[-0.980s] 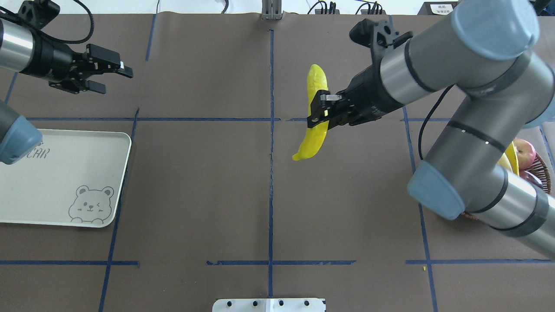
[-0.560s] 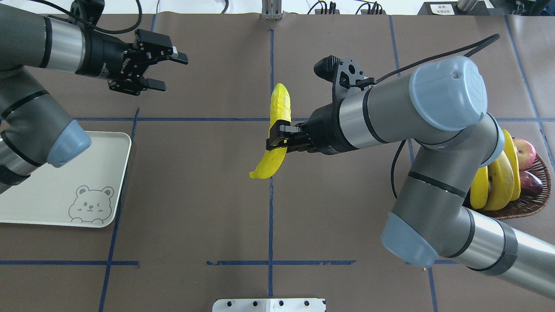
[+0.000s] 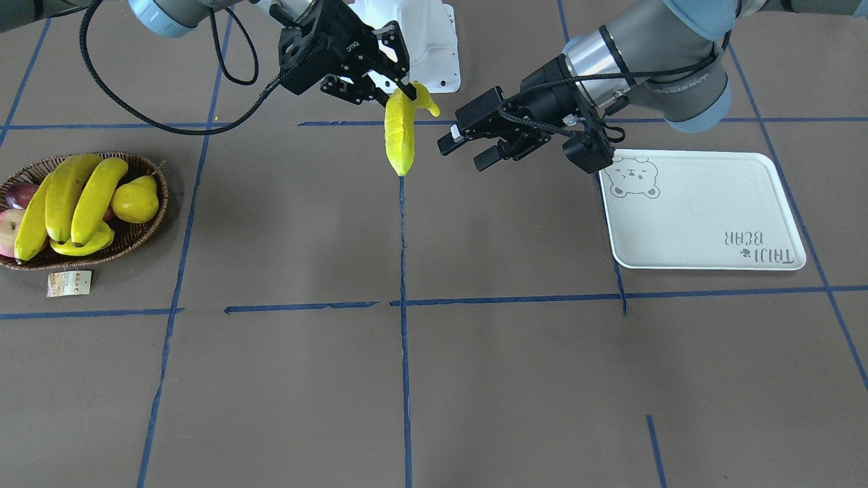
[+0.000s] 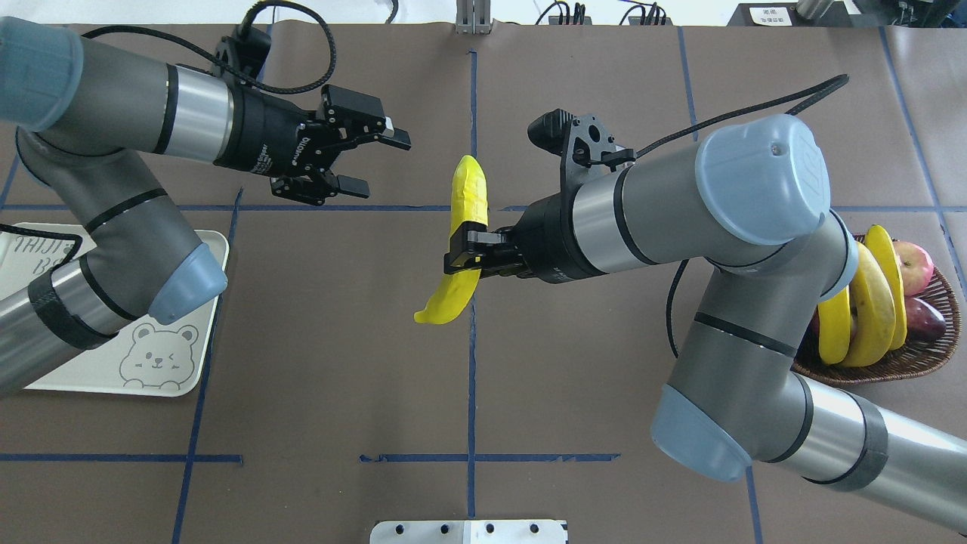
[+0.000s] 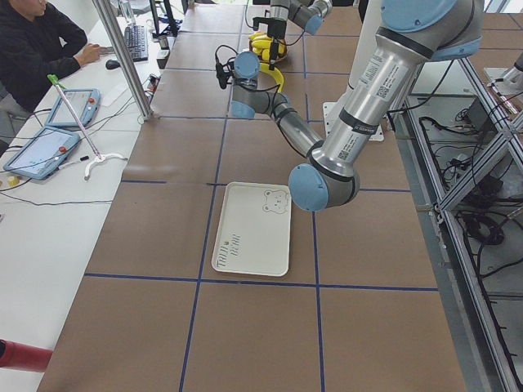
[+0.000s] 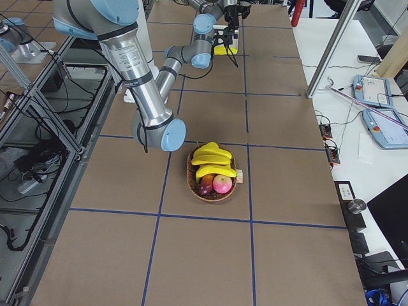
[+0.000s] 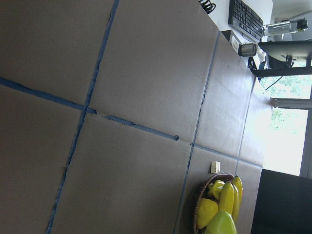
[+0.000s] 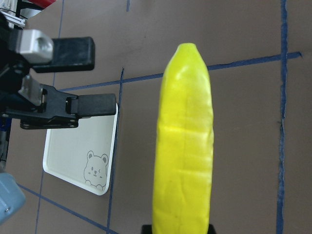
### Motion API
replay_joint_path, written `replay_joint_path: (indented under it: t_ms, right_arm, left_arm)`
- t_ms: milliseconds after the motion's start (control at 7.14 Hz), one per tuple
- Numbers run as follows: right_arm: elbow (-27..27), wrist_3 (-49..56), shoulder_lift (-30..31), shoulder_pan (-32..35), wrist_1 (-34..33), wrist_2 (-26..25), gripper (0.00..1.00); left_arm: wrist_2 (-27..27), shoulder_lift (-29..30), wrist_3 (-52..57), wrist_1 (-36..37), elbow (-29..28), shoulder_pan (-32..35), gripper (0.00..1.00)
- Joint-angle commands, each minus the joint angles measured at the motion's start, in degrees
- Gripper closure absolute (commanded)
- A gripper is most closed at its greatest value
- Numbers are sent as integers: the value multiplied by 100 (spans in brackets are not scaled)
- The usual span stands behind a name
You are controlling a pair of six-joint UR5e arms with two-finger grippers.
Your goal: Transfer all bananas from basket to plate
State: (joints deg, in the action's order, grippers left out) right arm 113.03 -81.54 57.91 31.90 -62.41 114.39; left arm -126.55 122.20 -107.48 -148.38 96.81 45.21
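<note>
Yellow banana (image 4: 467,193) aloft in right pincer (image 4: 459,254), left pincer (image 4: 381,162) agape nearby

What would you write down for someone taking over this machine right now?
Right hand: shut on one banana, held in the air over the middle of the table.
Left hand: open, empty, close beside that banana but not touching it.
Basket: on the robot's right; three bananas show in it, with other fruit.
Plate: on the robot's left, no banana on it yet.
Done: one banana lifted out.
Left: probably pass it to the left hand, set it on the plate, then move the rest.
</note>
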Motion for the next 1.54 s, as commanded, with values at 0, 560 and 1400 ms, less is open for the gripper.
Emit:
replay_joint_path:
  t_ms: [0, 560, 1400]
  right_arm:
    - [-9, 6, -25, -79, 1, -91, 100]
    - [-44, -2, -131, -105, 1, -119, 100]
    - [-27, -230, -166, -123, 9, -119, 1]
  left_arm:
    - [182, 163, -97, 2, -4, -265, 4]
    - [377, 199, -89, 2, 31, -627, 4]
    - [368, 120, -36, 11, 75, -619, 100]
